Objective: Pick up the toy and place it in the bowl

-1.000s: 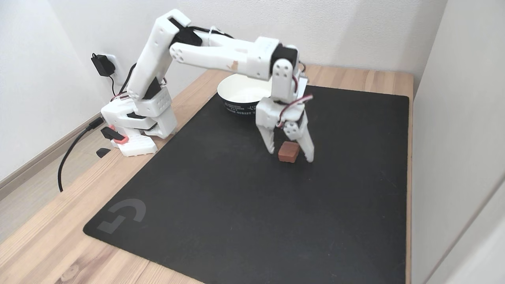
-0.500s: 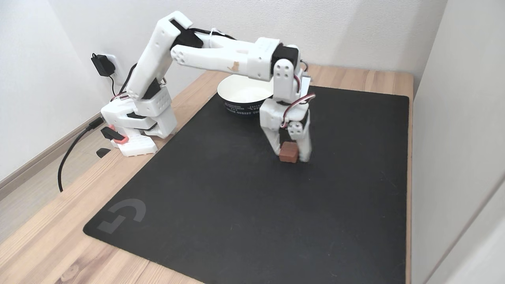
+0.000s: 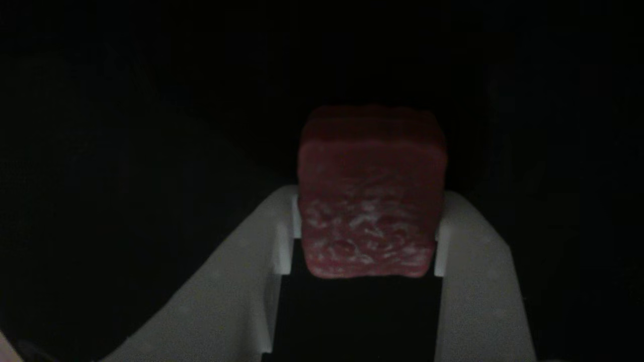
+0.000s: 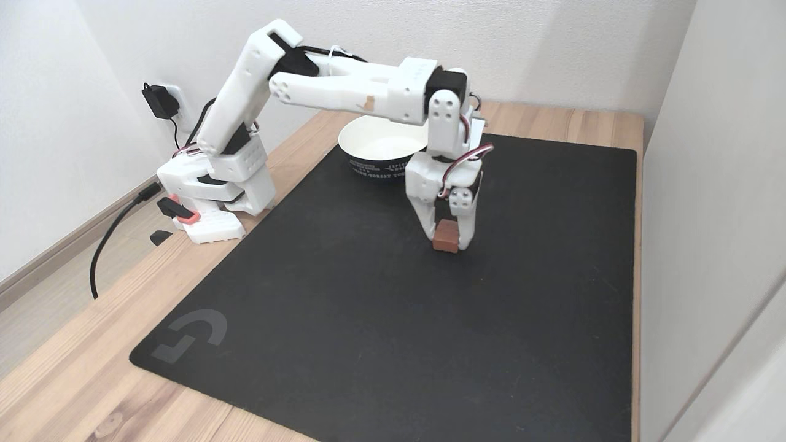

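Both fingers (image 4: pixel 468 230) point straight down, clamping toy (image 4: pixel 446 237).

Between my white plastic gripper (image 4: pixel 447 240) fingers, a dark red blocky toy (image 4: pixel 446 236); in the other view the toy (image 3: pixel 371 201) shows whitish marbled flecks on its lower face, plain dull red above, against near-black surroundings. My arm (image 4: pixel 344 92) is white throughout, with black motor housings and red-and-white wires at the wrist. Flat black mat (image 4: pixel 344 319) carries a grey logo at its near left corner. Light wooden table (image 4: pixel 67 380), streaked grain. Round paper bowl (image 4: pixel 374 161): white inside, dark band with white lettering outside.
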{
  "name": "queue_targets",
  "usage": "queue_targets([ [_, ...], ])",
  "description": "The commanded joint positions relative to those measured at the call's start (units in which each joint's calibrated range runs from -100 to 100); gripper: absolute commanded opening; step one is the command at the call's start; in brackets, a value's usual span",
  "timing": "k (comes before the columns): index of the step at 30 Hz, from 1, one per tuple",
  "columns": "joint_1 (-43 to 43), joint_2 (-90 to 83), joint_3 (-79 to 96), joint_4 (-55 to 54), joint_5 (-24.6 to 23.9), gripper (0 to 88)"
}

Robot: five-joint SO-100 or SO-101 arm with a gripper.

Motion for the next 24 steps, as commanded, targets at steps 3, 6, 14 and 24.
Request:
queue_targets([
  [3,-4.38,-9.08,-9.14,2.68,2.91,2.3],
  [6,-6.89,-11.91,-9.32,2.68,2.91,2.3],
  [14,-14.67,-15.08,-8.96,2.68,3.01,2.3],
  [24,-15.76,-16.66,-9.77,2.68,4.95,2.3],
])
